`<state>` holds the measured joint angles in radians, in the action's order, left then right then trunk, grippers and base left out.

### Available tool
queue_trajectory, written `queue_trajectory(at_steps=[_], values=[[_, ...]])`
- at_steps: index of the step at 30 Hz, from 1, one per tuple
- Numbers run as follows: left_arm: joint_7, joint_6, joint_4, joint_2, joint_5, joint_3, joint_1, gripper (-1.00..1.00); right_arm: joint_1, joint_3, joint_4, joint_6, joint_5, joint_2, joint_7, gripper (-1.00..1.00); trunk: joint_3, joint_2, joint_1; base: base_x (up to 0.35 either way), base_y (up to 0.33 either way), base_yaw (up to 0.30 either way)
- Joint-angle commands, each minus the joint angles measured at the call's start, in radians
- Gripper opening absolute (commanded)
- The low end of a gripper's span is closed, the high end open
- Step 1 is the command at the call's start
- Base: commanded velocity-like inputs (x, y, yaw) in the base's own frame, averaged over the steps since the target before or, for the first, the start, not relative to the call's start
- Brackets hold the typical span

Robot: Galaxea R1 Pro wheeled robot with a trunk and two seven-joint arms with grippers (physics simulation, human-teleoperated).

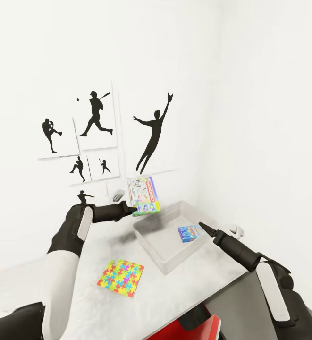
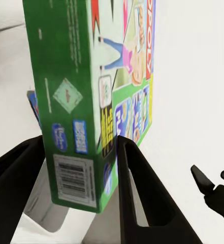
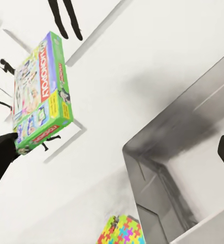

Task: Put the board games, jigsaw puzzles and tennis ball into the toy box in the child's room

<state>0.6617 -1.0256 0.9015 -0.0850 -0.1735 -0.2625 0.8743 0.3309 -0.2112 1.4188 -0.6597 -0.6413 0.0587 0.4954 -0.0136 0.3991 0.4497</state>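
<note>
1. While my left gripper [image 1: 131, 208] is clamped on the bottom edge of the green board game [image 1: 145, 195], the box stands nearly upright in the air, above the far left corner of the toy box [image 1: 148, 236].
2. In my left wrist view the two dark fingers [image 2: 137, 193] press either side of the box's narrow green edge, near its barcode.
3. My right gripper [image 1: 204, 228] hangs at the near right rim of the toy box, fingers wide open, grasping nothing.
4. A blue board game [image 1: 189, 233] lies inside the toy box, just beside my right fingertips.
5. A jigsaw puzzle [image 1: 121, 277] lies flat on the white table [image 1: 99, 245], near the toy box's near left side and apart from it.
6. Black baseball silhouettes [image 1: 97, 114] hang on the white wall behind.
</note>
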Motion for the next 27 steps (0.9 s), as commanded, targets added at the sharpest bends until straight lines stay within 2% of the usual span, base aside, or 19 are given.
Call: queue_trajectory(at_steps=[1, 4, 7, 11, 14, 20, 23, 27], values=[[-0.041, -0.006, -0.021, -0.020, -0.006, -0.004, 0.008, -1.00, 0.000, -0.004, -0.001, -0.008, -0.005, 0.000, 0.001, 1.00, 0.000, 0.001, 0.000, 0.000, 0.000, 0.000], [-0.169, -0.003, -0.089, -0.055, -0.011, -0.005, 0.044, -1.00, 0.000, -0.036, -0.004, -0.008, -0.002, 0.000, 0.010, 1.00, 0.000, 0.001, 0.000, 0.000, 0.000, 0.000], [-0.229, -0.002, -0.131, -0.064, -0.014, -0.007, 0.066, -1.00, 0.000, -0.053, -0.003, -0.008, -0.002, 0.000, 0.026, 1.00, 0.000, 0.001, 0.000, 0.000, 0.000, 0.000], [-0.255, -0.001, -0.156, -0.068, -0.019, -0.012, 0.079, -1.00, 0.000, -0.060, 0.002, -0.008, -0.002, 0.000, 0.050, 1.00, 0.000, 0.001, 0.000, 0.000, 0.000, 0.000], [-0.262, 0.004, -0.185, -0.090, -0.022, -0.013, 0.082, -1.00, -0.001, -0.064, 0.004, -0.013, -0.002, 0.000, 0.068, 1.00, 0.000, 0.001, 0.000, 0.000, 0.000, 0.000], [-0.292, 0.074, -0.264, -0.090, -0.024, -0.014, 0.083, -1.00, -0.001, -0.101, -0.002, -0.017, -0.003, 0.000, 0.076, 1.00, 0.000, 0.001, 0.000, 0.000, 0.000, 0.000], [-0.307, 0.094, -0.295, -0.090, -0.053, -0.014, 0.083, -1.00, -0.011, -0.115, -0.001, -0.018, -0.003, 0.000, 0.085, 1.00, 0.000, 0.001, 0.000, 0.000, 0.000, 0.000], [-0.348, 0.168, -0.366, -0.090, -0.147, -0.014, 0.083, -1.00, -0.036, -0.127, 0.005, -0.016, -0.003, 0.000, 0.125, 1.00, 0.000, 0.001, 0.000, 0.000, 0.000, 0.000]])
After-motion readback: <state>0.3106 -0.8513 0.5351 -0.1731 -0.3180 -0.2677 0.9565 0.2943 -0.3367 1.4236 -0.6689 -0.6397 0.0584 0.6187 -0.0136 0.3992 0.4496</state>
